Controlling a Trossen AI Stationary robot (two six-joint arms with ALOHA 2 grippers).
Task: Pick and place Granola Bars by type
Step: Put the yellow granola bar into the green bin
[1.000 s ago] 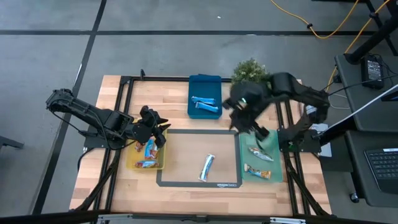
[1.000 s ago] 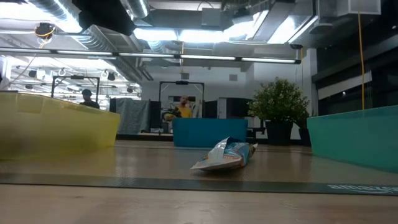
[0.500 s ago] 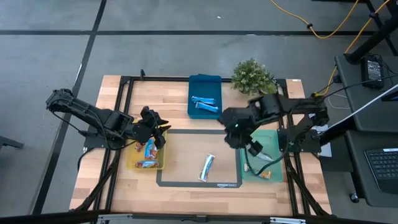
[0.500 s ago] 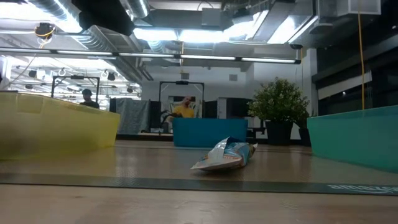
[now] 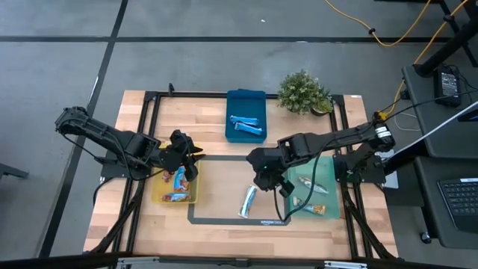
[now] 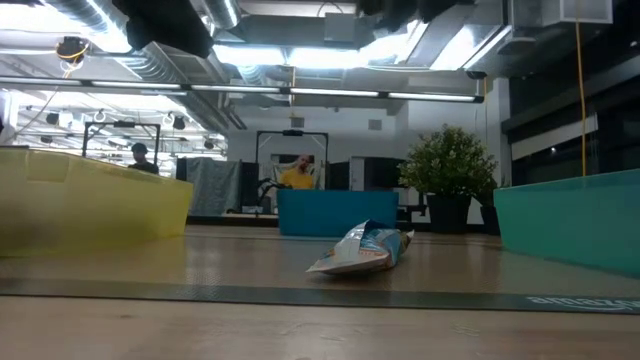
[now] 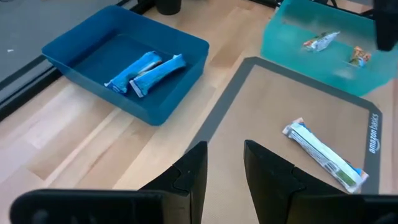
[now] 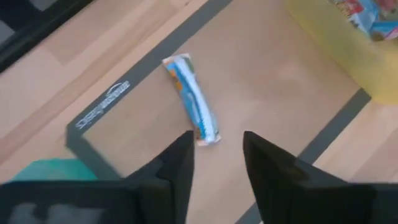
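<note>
Above the mat's blue-and-white bar (image 5: 249, 200), the right gripper (image 5: 267, 181) hovers, fingers slightly parted, holding nothing.

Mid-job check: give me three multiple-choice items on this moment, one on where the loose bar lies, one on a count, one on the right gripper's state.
1. Where is the loose bar?
A. on the mat
B. in the yellow tray
C. in the green tray

2. How many bars lie in the blue tray?
A. none
B. two
C. five

3. The right gripper is:
A. shut on a bar
B. open and empty
C. out of view

Answers: 1 A, it lies alone on the dark-edged mat. 2 B, the left wrist view shows two blue bars. 3 B, its fingers stand apart above the bar.
</note>
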